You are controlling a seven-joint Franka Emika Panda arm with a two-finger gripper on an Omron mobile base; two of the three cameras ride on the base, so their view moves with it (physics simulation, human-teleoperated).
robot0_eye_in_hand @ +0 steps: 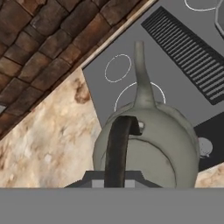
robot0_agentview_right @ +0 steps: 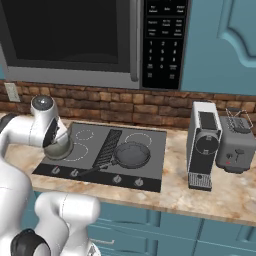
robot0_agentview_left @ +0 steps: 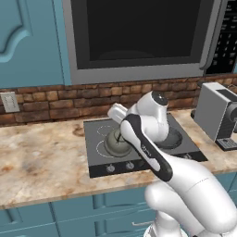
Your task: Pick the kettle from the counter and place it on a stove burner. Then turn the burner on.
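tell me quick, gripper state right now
gripper: shut on the kettle handle, over the stove burner

A dark round frying pan (robot0_agentview_right: pixel 132 154) sits on the dark grey glass cooktop (robot0_agentview_right: pixel 150 170), its handle pointing left. On the beige marbled stone countertop (robot0_agentview_right: pixel 220 197) stand a white coffee machine (robot0_agentview_right: pixel 202 145) and, just beside it, a grey toaster (robot0_agentview_right: pixel 236 146). The white arm (robot0_agentview_right: pixel 42 127) bends over the cooktop's left side.
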